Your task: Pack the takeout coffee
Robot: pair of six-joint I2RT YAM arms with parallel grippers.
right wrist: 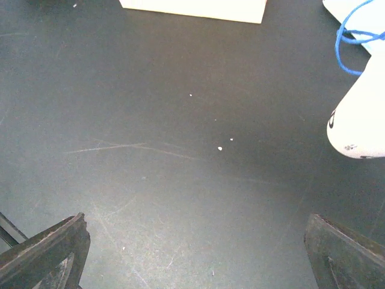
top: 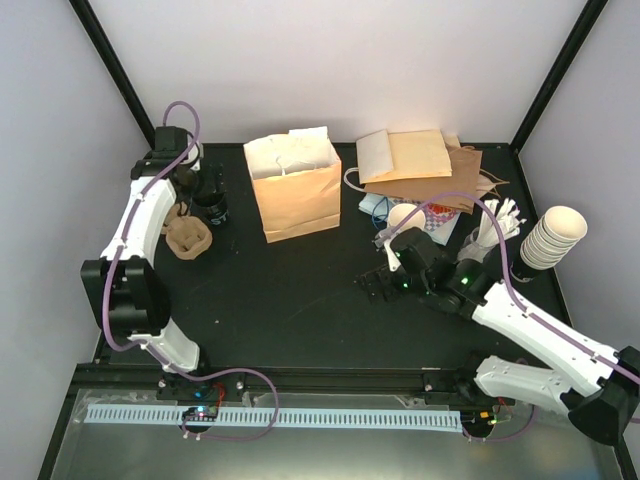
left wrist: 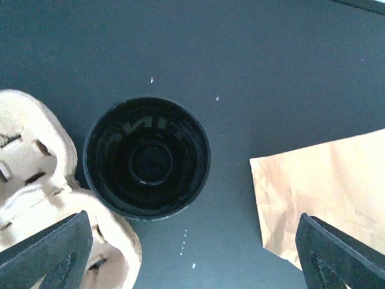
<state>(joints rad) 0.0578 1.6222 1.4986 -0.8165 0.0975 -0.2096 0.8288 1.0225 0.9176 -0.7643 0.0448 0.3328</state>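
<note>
The cream-white paper cup [top: 400, 217] sits on the right half of the black table [top: 290, 300], just beyond my right gripper [top: 383, 277] and in front of the flat bags [top: 420, 160]. From above its top shows as a pale oval, the same colour as its wall. My right wrist camera catches only its lower part at the frame's edge: a smooth white wall with a small dark mark and fine print near the base. It stands upright, I think, with its long axis vertical, narrow base on the table and wide mouth up. That wrist view is too cropped to be sure.

My right fingers are spread wide over bare table, gripping nothing.

My left gripper [left wrist: 194, 241] hangs at the far left, fingers wide apart, straight above a black round plastic piece [left wrist: 146, 158]. It is glossy, with concentric rings. It stands between the pulp tray [left wrist: 30, 180] and the open brown bag [top: 293, 190].
</note>
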